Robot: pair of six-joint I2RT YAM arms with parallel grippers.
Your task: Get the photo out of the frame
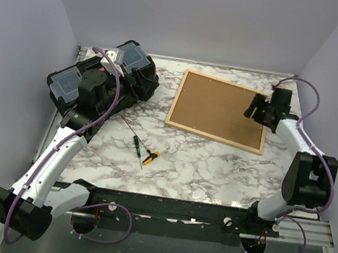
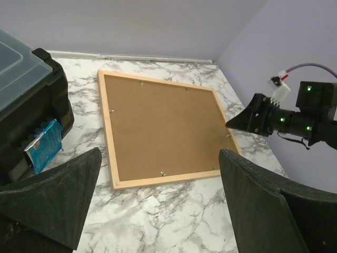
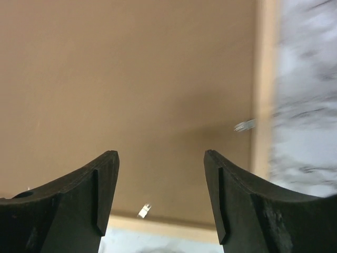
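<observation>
The frame (image 1: 213, 137) lies face down on the marble table, its light-wood rim (image 2: 158, 180) around a plain brown backing board (image 2: 163, 126) held by small metal tabs (image 3: 244, 125). The photo is hidden under that board. My right gripper (image 1: 253, 110) hovers just over the board (image 3: 131, 79) near the frame's right rim (image 3: 261, 105). It is open (image 3: 161, 154), with nothing between its fingers (image 2: 253, 116). My left gripper (image 1: 145, 84) sits left of the frame beside the toolbox, open wide (image 2: 160, 153) and empty.
A black toolbox with clear lids (image 1: 100, 79) stands at the back left, a blue packet (image 2: 45, 145) in its side. A green-handled screwdriver (image 1: 138, 147) and a yellow-and-black tool (image 1: 151, 157) lie in front of the frame. Lilac walls close three sides.
</observation>
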